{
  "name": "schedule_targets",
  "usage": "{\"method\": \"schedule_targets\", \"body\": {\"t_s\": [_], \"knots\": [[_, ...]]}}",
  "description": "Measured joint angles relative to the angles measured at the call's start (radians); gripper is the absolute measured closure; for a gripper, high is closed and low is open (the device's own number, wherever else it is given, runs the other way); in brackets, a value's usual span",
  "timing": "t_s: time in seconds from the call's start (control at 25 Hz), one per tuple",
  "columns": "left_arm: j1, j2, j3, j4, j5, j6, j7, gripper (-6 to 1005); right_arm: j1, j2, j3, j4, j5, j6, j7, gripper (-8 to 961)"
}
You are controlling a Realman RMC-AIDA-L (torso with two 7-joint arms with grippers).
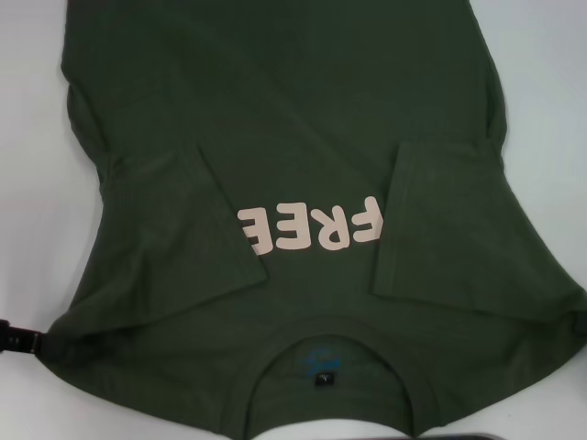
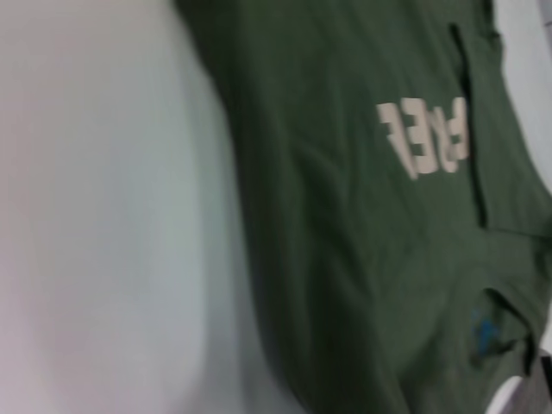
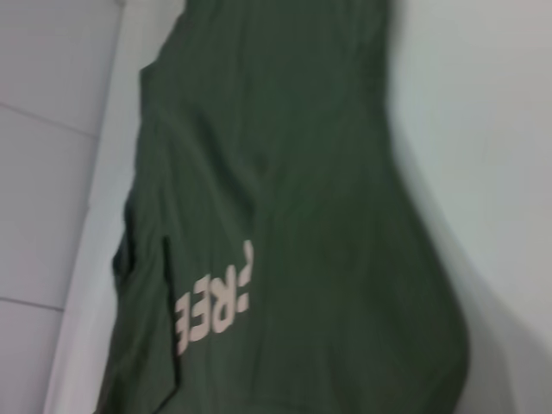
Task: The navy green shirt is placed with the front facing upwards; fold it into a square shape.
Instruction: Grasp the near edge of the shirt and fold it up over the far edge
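I see the dark olive-green cotton T-shirt (image 1: 303,119) flat on the white table (image 1: 27,183), both sleeves folded inward; I cannot tell either claw's state.

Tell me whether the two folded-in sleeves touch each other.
Apart. The head view shows the left sleeve and right sleeve lying on the shirt with the FREE lettering between them.

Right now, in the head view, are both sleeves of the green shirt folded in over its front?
Yes, the navy green shirt has its left sleeve and right sleeve lying folded inward, flanking the FREE lettering.
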Motion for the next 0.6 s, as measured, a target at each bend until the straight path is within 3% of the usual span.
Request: {"method": "schedule_targets", "body": {"t_s": [0.6], "knots": [[-0.004,0.003,-0.005,0.014,-0.001,0.033,0.019,955,-0.003,0.005,0.015,0.0,0.003,-0.038,-0.014,910]]}}
